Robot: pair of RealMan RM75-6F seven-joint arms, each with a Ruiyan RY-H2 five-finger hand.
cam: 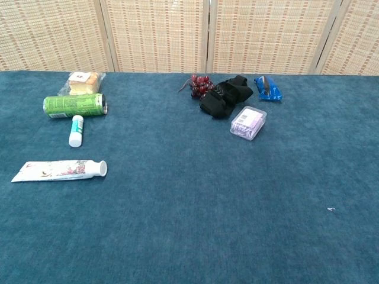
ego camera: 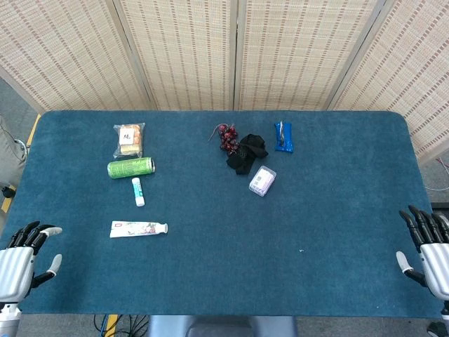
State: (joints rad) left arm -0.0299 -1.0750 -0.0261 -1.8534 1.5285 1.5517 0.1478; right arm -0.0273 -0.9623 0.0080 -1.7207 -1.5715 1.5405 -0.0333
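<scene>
While both hands rest empty with fingers spread, the toothpaste tube (ego camera: 138, 229) lies nearest, to the right of the left hand (ego camera: 27, 256); likely light and squashy, best held mid-body. The right hand (ego camera: 428, 246) idles well apart.

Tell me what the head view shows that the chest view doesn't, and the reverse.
Only the head view shows the left hand and right hand, both holding nothing at the near table corners. The chest view adds nothing new, only a lower, closer look. Both show the toothpaste tube, green can, grapes, black cloth and blue packet on the blue table.
</scene>
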